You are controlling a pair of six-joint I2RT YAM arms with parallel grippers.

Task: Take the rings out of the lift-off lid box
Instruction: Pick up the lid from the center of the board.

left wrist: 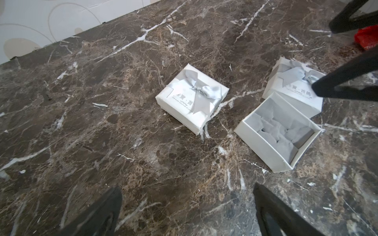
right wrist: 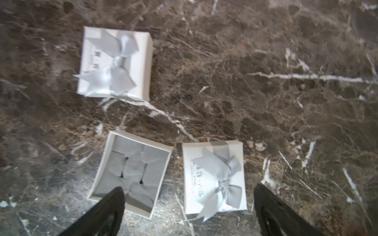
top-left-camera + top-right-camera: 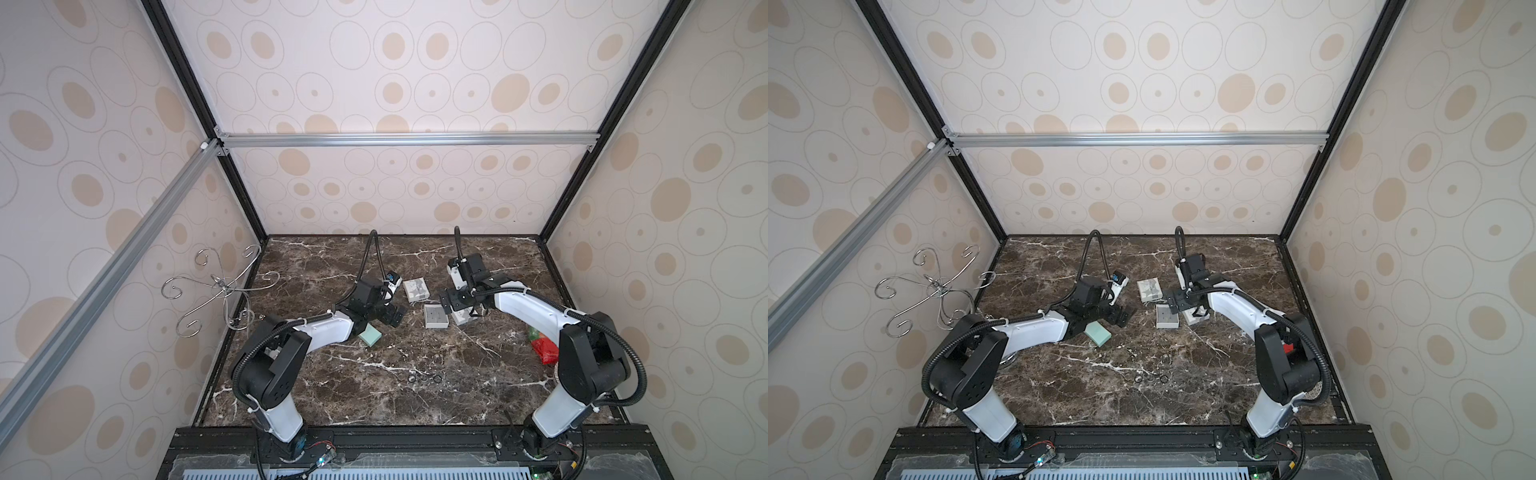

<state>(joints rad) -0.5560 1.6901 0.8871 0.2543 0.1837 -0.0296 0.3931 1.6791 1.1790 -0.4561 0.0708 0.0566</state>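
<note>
Rings point(image 3: 424, 379), three small dark hoops, lie in a short row on the bare brown marble surface point(image 3: 374, 407) near its front edge, well apart from the boxes, as both top views show. The lift-off lid box point(image 2: 131, 173) stands open farther back, its grey padded insert exposed. Its white lid point(image 2: 213, 177), tied with a grey satin bow, lies flat just beside it. A second white gift box point(image 1: 192, 98), closed and bow-tied, sits near the pair, closer to the back wall.

The right pincer point(image 2: 189, 191) hangs over the open box and the lid with its jaws spread wide and nothing in its grip. One finger is above the box's insert and the other is beyond the lid's outer side; whether either touches cannot be told. The left pincer point(image 1: 187, 194) is spread just as wide and is empty, poised above bare marble and facing the closed gift box.

A pale green pad point(image 3: 370, 336) lies by the left arm and a red bag point(image 3: 544, 349) by the right arm. A curly silver wire stand point(image 3: 220, 286) rises at the surface's left edge.
</note>
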